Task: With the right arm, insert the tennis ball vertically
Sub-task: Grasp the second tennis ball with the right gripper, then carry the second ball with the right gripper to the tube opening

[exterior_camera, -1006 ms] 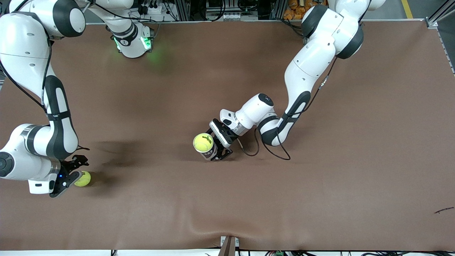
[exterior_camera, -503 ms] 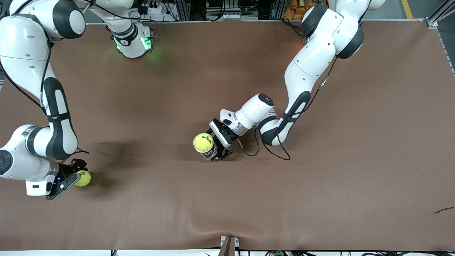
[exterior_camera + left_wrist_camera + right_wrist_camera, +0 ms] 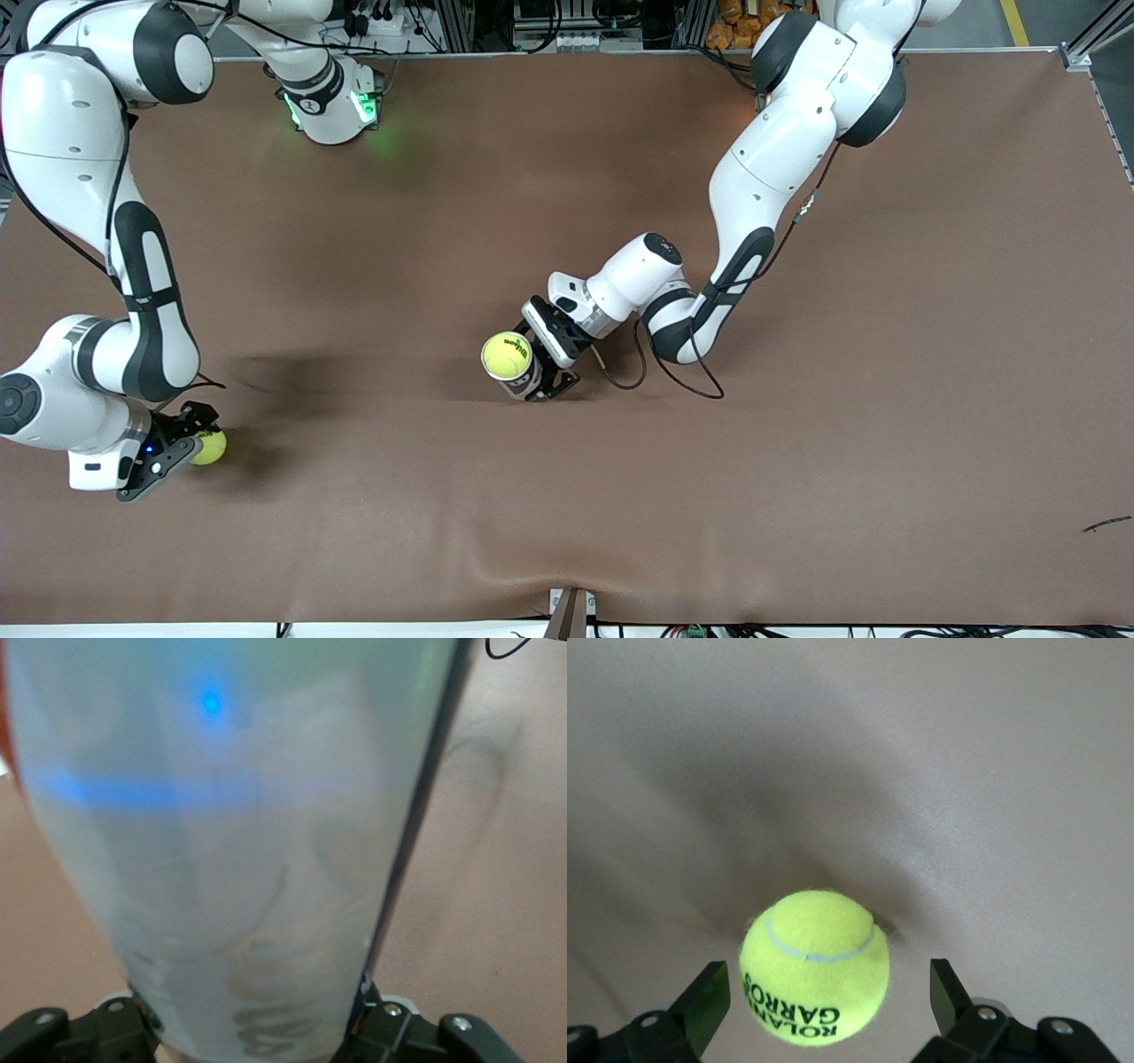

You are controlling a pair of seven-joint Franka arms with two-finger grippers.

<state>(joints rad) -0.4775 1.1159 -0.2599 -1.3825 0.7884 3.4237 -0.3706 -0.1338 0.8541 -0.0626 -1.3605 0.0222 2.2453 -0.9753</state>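
A brown mat covers the table (image 3: 567, 496), slightly rippled near the middle of the lower edge of the front view. Along the top of that view run cables, metal framing and some orange items, and one arm base glows green in the upper left.

There are two arms, two tennis balls and one clear can.

The right arm (image 3: 71, 221) comes down the left edge of the front view and bends low, with a small blue light near its wrist. The right gripper (image 3: 182, 439) is down at the mat in the lower left of that view, its fingers (image 3: 704, 997) spread wide on either side of the loose tennis ball (image 3: 210, 447), which rests on the mat; in the right wrist view a gap shows on each side of the ball (image 3: 815, 967), so nothing is gripped.

The left arm (image 3: 780, 168) reaches from the upper right to the middle of the front view. The left gripper (image 3: 542, 365) is clamped on the clear can (image 3: 523, 379), standing upright. A second tennis ball (image 3: 506, 355) sits at the can's mouth; how deep it sits is hard to judge. The can (image 3: 239, 859) fills the left wrist view as a pale blur.
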